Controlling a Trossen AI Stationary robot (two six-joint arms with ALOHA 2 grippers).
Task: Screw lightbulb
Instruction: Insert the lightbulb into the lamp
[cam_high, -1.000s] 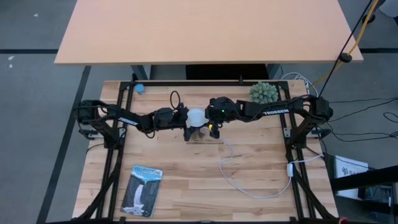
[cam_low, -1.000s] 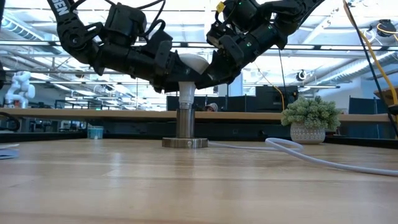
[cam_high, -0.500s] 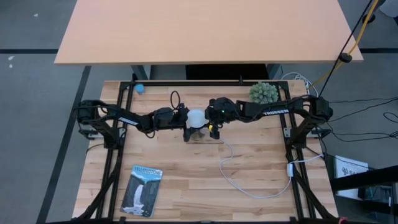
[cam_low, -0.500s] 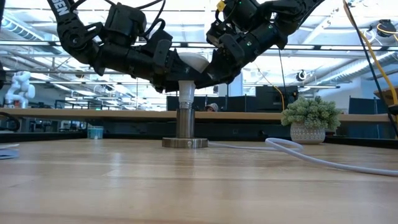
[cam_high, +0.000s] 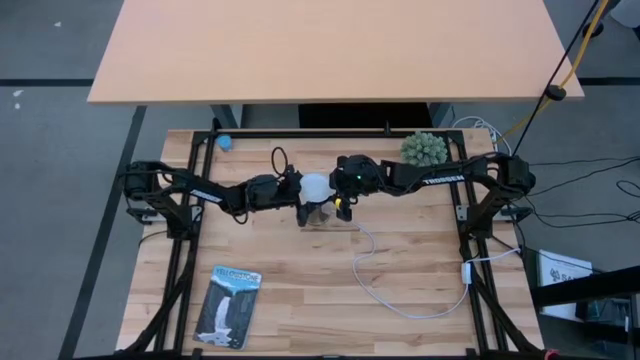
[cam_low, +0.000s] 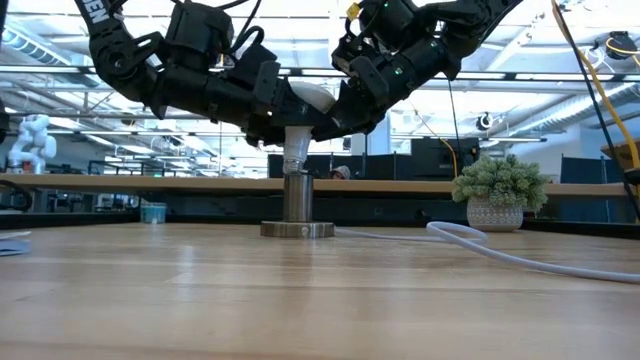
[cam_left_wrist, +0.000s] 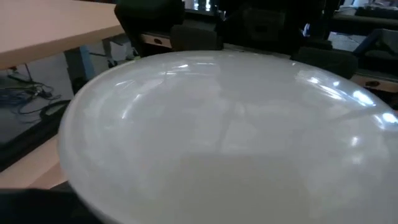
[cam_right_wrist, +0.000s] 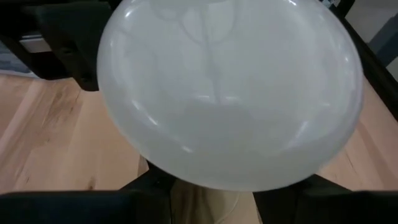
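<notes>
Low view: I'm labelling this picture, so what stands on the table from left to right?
Small blue cup → metal socket with the lightbulb on top → white cord → potted plant.

The whole light wooden slatted table (cam_high: 300, 270) is seen straight down from overhead. It is crossed level from table-top height toward the room behind. Each wrist view is filled at very close range by the round frosted white lightbulb (cam_left_wrist: 230, 137), shared by all four views.
</notes>
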